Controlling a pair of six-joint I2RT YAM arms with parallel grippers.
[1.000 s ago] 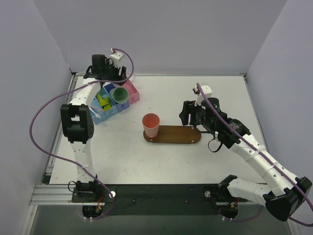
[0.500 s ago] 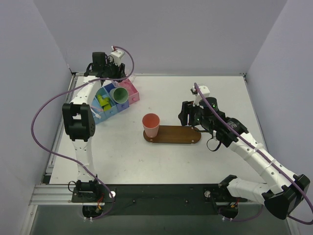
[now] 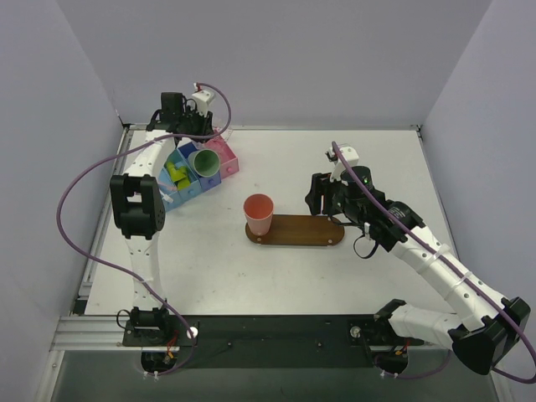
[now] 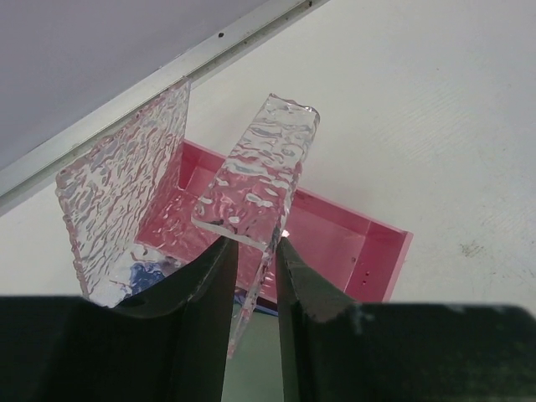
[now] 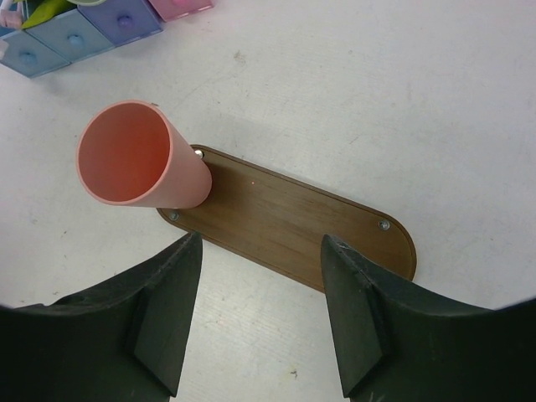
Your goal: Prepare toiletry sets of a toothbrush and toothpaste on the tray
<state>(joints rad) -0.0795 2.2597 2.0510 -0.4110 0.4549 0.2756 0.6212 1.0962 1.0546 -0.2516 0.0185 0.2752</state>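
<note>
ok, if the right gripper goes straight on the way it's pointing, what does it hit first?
Most likely the tray. The right gripper, jaws open, points down at its bare wood, and the salmon cup stands off to one side of that line. Its height above the board is unclear.

A salmon-pink plastic cup (image 3: 259, 213) stands upright near the middle of the white desk (image 3: 335, 276), its open mouth facing up. In the right wrist view the cup (image 5: 138, 159) shows a plain pink inside.

At the far left corner of the desk a row of small plastic box bins runs at a slant. It has a light blue bin (image 3: 172, 188) at the near end, a purple-blue bin (image 3: 208, 177) next to it and a pink bin (image 3: 224, 157) at the far end. A green plastic cup (image 3: 203, 162) stands upright in the purple-blue bin, mouth up, just beside the pink one.

In the left wrist view the pink bin (image 4: 335, 239) lies close to the metal rail (image 4: 167, 75) along the desk's far edge. Pale lavender walls (image 3: 293, 59) close in the desk.
</note>
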